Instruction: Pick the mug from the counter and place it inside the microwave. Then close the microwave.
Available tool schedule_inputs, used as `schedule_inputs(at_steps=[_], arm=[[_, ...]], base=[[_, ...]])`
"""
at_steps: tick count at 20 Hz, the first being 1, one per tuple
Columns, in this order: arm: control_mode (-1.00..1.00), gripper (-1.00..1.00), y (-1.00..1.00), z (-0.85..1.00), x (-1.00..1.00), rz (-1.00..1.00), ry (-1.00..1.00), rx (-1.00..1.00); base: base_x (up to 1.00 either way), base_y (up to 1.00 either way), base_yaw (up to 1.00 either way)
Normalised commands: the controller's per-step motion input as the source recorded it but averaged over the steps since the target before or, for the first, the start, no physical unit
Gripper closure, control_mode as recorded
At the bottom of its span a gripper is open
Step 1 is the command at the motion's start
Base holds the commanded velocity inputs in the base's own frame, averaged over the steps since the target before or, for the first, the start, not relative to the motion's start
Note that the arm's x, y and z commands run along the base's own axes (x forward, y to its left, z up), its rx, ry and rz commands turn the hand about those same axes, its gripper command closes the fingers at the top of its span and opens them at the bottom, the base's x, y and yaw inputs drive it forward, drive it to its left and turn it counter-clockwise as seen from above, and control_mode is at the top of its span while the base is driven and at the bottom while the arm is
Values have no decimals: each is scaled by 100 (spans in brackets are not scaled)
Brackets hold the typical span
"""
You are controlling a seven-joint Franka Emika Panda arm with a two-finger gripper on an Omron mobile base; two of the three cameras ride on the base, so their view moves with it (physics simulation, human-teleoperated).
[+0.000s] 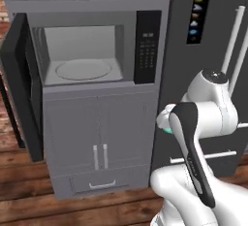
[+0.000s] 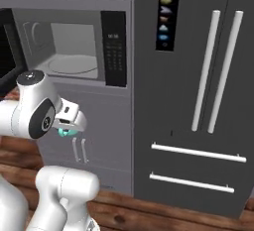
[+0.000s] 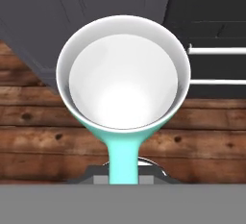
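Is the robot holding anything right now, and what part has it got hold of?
Yes: the gripper holds the mug by its teal handle, the white inside facing the hand camera.

Wood plank floor (image 1: 29,171) all around, kinda reddish-brown. Grey cabinets (image 1: 97,137) with white handles, plus a big dark grey fridge (image 2: 198,76) with long pale bars. Bit of brick wall (image 1: 4,7) far left.

The mug (image 3: 122,81) looked glazed: a smooth white inside with a soft sheen, and a teal outside. The floor (image 3: 38,122) below it was brown wood planking with knots and grain. The microwave (image 1: 92,50) had a matt grey cavity and a glossy black keypad (image 1: 147,47). Right of the microwave, the fridge (image 2: 198,91) was matt dark grey with smooth pale bar handles (image 2: 216,71).
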Motion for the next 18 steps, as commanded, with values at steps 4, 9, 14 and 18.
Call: schedule_inputs(at_steps=[4, 9, 14, 18], arm=[[100, 100, 0, 0, 0, 0, 0, 0], [100, 100, 0, 0, 0, 0, 0, 0], [100, 100, 0, 0, 0, 0, 0, 0], [100, 100, 0, 0, 0, 0, 0, 0]], base=[[27, 47, 16], [54, 12, 10], [78, 30, 1], [49, 43, 0]])
